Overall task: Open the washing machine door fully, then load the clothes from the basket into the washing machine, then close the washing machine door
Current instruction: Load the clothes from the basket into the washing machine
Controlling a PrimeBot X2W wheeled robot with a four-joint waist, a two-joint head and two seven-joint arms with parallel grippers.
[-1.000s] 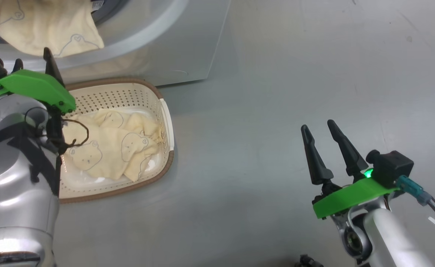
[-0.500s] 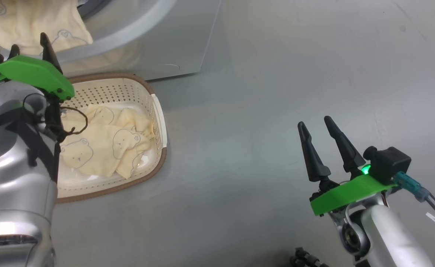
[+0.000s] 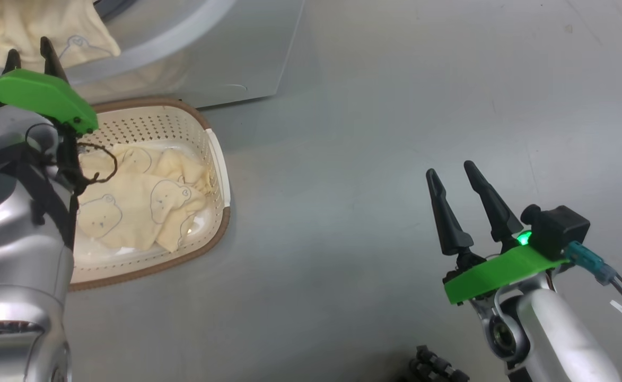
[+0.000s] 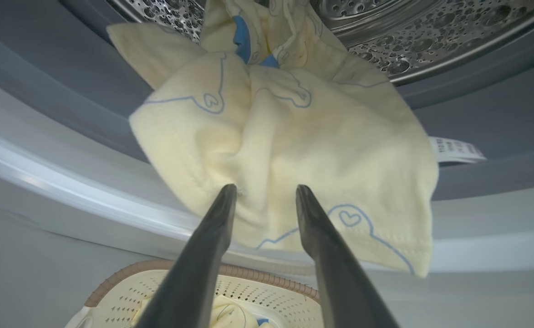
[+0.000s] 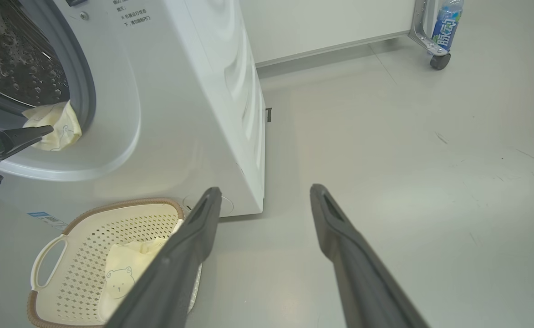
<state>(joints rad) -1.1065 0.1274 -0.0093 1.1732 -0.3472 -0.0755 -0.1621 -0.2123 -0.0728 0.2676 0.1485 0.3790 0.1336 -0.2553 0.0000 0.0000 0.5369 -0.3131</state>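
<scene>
A cream garment [image 4: 294, 136] with blue bear outlines hangs out of the steel drum [image 4: 430, 36] over the washing machine's [image 5: 194, 91] grey gasket and white rim. My left gripper [image 4: 265, 189] is open, its fingertips right at this cloth's lower middle, with a gap between them. It also shows at the upper left of the head view as the left gripper [image 3: 27, 53]. More clothes [image 3: 141, 207] lie in the cream basket [image 3: 220, 233] on the floor below the opening. My right gripper [image 3: 449, 168] hovers open over bare floor, far right of the basket. The washing machine door is out of view.
The basket [image 5: 89, 237] stands close against the washer's front. A drink bottle [image 5: 446, 23] sits beside a wheeled frame at the far right by a white wall. A small dark object [image 3: 432, 369] lies on the grey floor near my right arm.
The head view has shifted, sliding basket and washer left. My left gripper's fingers have drawn closer together at the hanging garment. The right gripper stays open in place.
</scene>
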